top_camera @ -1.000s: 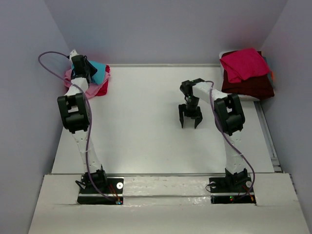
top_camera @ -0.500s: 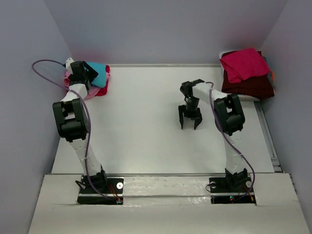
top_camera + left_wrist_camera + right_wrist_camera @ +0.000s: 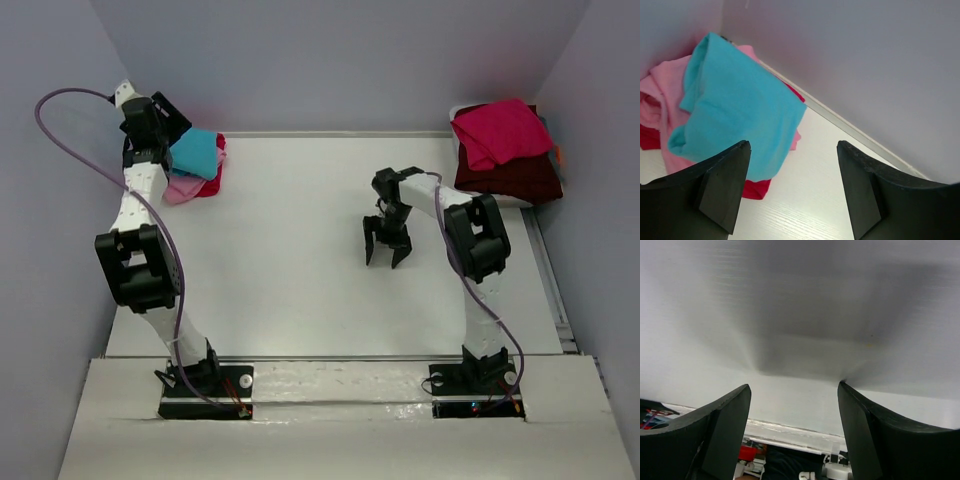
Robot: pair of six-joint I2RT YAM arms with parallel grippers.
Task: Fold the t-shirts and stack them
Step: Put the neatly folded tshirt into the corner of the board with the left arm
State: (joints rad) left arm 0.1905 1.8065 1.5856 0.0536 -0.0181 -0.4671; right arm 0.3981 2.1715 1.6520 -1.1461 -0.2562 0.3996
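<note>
A folded turquoise t-shirt (image 3: 195,153) lies on top of a pink t-shirt (image 3: 180,188) and a red t-shirt (image 3: 212,180) at the table's far left corner. In the left wrist view the turquoise shirt (image 3: 735,105) covers the pink one (image 3: 660,95) and the red one (image 3: 756,189). My left gripper (image 3: 168,118) is open and empty, raised beside the pile near the left wall; it also shows in its wrist view (image 3: 794,150). My right gripper (image 3: 388,254) is open and empty, pointing down at bare table; its wrist view (image 3: 794,390) shows mostly table.
A crimson t-shirt (image 3: 500,132) lies on a dark maroon t-shirt (image 3: 510,178) in a white tray (image 3: 540,200) at the far right. Grey walls close the table on three sides. The left arm's purple cable (image 3: 60,100) loops near the left wall.
My left gripper has lifted off the turquoise shirt and drawn back toward the left wall, leaving the shirt on the pile. The right gripper barely shifted.
</note>
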